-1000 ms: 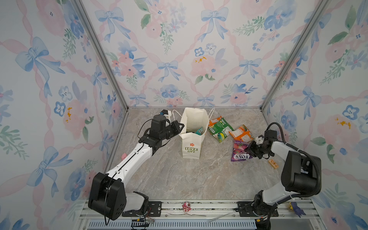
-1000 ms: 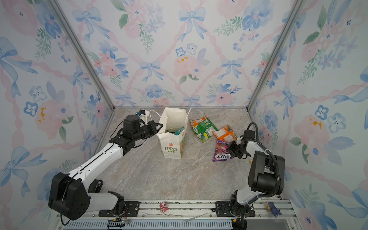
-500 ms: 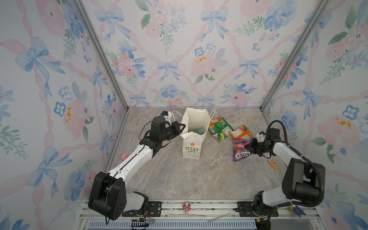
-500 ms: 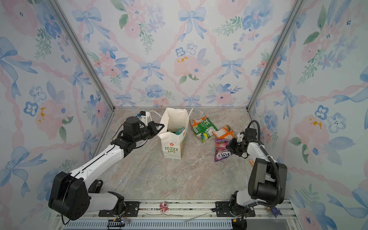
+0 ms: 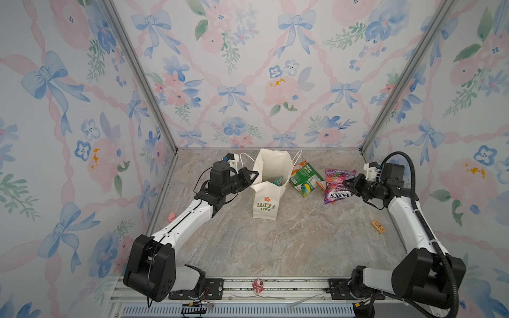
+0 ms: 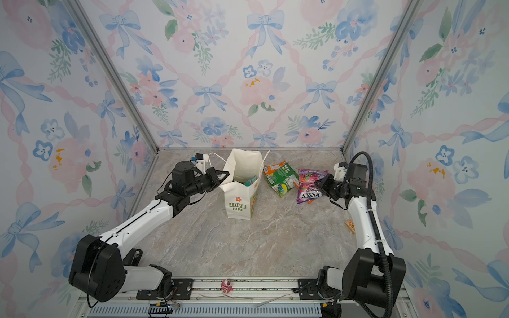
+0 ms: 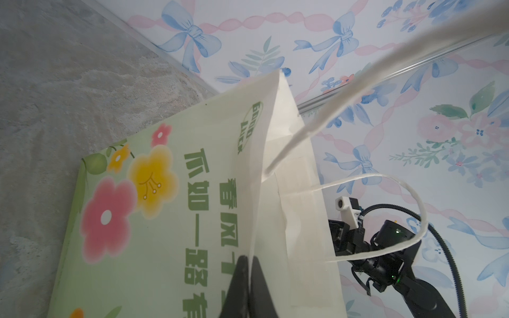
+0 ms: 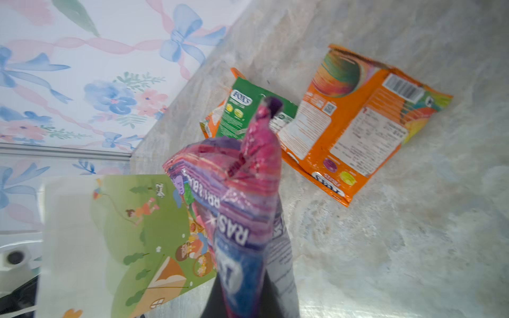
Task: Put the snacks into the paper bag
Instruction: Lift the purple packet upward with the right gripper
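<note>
The paper bag (image 5: 265, 198) stands near the table's (image 5: 275, 247) back edge, one packet (image 5: 278, 180) inside it; three snacks (image 5: 305, 180) lie to its right, the berries packet (image 5: 337, 188) over the farthest one.

Both top views hang high above the front rail (image 5: 275, 282) and look down and toward the back wall (image 5: 248, 82), far enough to take in the whole counter (image 5: 275, 247), with the paper bag (image 5: 265, 201) standing toward the back. The left wrist camera sits tight against the bag's printed side, facing past its rim to the right arm (image 7: 391, 267) beyond. The right wrist camera faces the bag's opposite side, close over a purple packet (image 8: 242, 192). All four views share the bag.
</note>
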